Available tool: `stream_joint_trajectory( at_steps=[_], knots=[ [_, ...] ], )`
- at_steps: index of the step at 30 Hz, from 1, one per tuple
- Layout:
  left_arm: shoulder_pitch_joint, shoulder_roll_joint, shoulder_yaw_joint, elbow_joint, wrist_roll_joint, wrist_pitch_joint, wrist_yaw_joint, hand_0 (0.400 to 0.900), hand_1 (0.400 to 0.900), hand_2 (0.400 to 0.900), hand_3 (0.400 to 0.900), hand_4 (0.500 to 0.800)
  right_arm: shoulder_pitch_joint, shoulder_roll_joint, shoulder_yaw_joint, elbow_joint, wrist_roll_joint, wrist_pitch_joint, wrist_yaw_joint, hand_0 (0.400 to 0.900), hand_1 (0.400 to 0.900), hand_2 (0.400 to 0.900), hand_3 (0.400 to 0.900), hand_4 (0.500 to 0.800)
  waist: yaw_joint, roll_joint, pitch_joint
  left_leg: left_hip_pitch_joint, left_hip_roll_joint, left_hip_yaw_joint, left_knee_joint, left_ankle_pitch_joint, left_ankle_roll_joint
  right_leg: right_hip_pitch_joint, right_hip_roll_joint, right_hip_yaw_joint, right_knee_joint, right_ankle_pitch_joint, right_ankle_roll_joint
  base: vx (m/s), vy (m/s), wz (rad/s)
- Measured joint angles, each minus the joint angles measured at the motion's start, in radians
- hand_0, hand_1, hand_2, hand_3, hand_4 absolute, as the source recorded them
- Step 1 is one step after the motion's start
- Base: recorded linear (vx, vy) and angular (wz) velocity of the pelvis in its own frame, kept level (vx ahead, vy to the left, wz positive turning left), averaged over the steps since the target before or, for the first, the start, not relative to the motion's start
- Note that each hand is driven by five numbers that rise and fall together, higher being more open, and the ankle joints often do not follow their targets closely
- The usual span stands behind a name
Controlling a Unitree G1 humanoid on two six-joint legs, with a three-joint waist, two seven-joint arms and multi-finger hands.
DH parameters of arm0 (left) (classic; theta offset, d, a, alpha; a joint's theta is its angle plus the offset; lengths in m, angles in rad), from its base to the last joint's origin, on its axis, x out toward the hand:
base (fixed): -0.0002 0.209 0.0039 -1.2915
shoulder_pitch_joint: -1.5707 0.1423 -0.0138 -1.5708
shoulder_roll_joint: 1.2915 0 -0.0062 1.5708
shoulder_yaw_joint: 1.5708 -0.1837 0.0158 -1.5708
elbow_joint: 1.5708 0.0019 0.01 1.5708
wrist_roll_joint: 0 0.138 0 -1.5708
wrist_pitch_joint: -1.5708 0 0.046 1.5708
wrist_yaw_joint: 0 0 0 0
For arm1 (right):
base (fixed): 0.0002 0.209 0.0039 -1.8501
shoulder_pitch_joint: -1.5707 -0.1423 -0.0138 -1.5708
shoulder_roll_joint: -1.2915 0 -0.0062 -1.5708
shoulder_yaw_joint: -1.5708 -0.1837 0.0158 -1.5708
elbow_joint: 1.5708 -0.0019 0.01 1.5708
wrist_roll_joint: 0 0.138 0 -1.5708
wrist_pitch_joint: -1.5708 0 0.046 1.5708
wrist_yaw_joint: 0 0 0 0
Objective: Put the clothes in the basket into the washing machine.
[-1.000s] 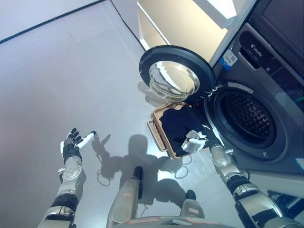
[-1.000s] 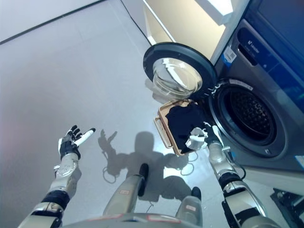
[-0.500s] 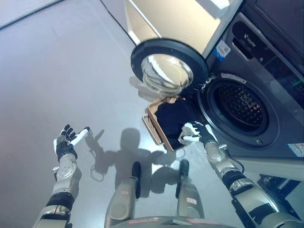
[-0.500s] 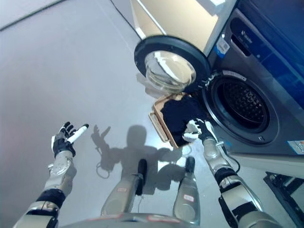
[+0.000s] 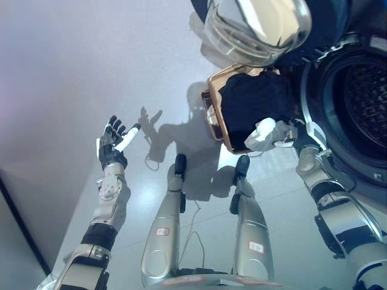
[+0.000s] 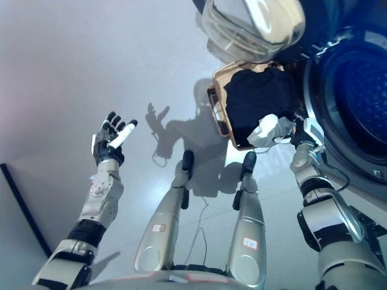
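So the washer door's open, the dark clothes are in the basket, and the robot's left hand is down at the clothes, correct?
Not quite. It is the right hand at the dark clothes in the basket, as the left eye view shows. The left hand is raised open over the floor, away from the basket. The washing machine door is indeed open.

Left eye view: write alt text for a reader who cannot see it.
The robot's right hand reaches onto dark clothes in a tan basket beside the open washing machine. Its left hand hangs open over the floor.

pale glossy floor (image 5: 72,78), dark strip (image 5: 21,226) at its lower left
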Motion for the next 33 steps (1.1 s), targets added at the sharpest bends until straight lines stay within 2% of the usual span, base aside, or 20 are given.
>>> stream_joint_trajectory(
  at_steps=[2,5,8,19,22,23,24,33],
  knots=[
    [-0.002,0.003,0.000,-0.021,0.002,-0.003,0.001,0.900,0.900,0.900,0.900,0.800,-0.015,-0.002,-0.001,0.008,0.000,0.000,0.000,0.900,0.900,0.900,0.900,0.800,0.016,0.003,0.001,-0.015,-0.011,0.011,0.002,-0.001,0.006,-0.030,-0.015,0.004,0.028,-0.023,0.008,0.01,-0.011,0.11],
    [0.000,0.003,-0.006,-0.050,0.002,-0.002,0.006,0.900,0.900,0.900,0.900,0.800,-0.017,-0.026,-0.007,0.020,-0.003,0.001,-0.005,0.900,0.900,0.900,0.900,0.800,0.024,0.026,0.012,-0.054,-0.027,0.000,0.021,-0.001,0.010,-0.075,-0.034,0.003,0.080,-0.048,0.009,0.00,-0.009,0.07],
    [0.001,0.004,-0.009,-0.082,0.003,-0.002,0.013,0.900,0.900,0.900,0.900,0.800,-0.018,-0.051,-0.010,0.023,-0.017,0.002,-0.011,0.900,0.900,0.900,0.900,0.800,0.036,0.028,0.013,-0.101,-0.039,-0.001,0.049,-0.003,0.014,-0.131,-0.050,0.005,0.137,-0.071,0.005,-0.02,-0.014,0.05],
    [0.007,0.033,-0.028,-0.208,0.077,-0.003,0.024,0.900,0.900,0.900,0.900,0.800,-0.059,-0.136,-0.005,0.054,-0.089,0.004,-0.029,0.900,0.900,0.900,0.900,0.800,0.050,0.033,0.018,-0.302,-0.060,0.017,0.263,-0.068,0.024,-0.324,-0.071,0.059,0.347,-0.148,-0.004,0.00,-0.010,0.01],
    [0.007,0.039,-0.034,-0.213,0.083,-0.002,0.025,0.900,0.900,0.900,0.900,0.800,-0.070,-0.137,0.007,0.059,-0.108,0.005,-0.029,0.900,0.900,0.900,0.900,0.800,0.048,0.038,0.024,-0.343,-0.063,0.017,0.309,-0.080,0.024,-0.363,-0.077,0.065,0.386,-0.155,-0.005,-0.01,0.008,-0.04],
    [0.007,0.040,-0.039,-0.213,0.090,-0.002,0.025,0.900,0.900,0.900,0.900,0.800,-0.070,-0.137,0.008,0.060,-0.109,0.005,-0.030,0.606,0.606,0.606,0.606,0.624,0.048,0.038,0.024,-0.349,-0.064,0.018,0.320,-0.084,0.025,-0.370,-0.082,0.067,0.395,-0.158,-0.006,-0.01,0.018,-0.05],
    [0.007,0.040,-0.045,-0.213,0.096,-0.002,0.025,0.900,0.900,0.900,0.900,0.800,-0.071,-0.137,0.009,0.061,-0.109,0.006,-0.031,0.400,0.400,0.400,0.400,0.500,0.048,0.038,0.025,-0.353,-0.067,0.018,0.323,-0.084,0.026,-0.374,-0.084,0.070,0.397,-0.158,-0.005,-0.01,0.014,-0.04],
    [0.021,0.058,-0.049,-0.228,0.117,-0.006,0.025,0.900,0.900,0.900,0.900,0.800,-0.103,-0.141,0.009,0.065,-0.117,0.009,-0.049,0.400,0.400,0.400,0.400,0.500,0.049,0.038,0.025,-0.395,-0.069,0.030,0.368,-0.099,0.030,-0.413,-0.084,0.088,0.418,-0.159,-0.003,-0.01,-0.001,-0.03]
  ],
)
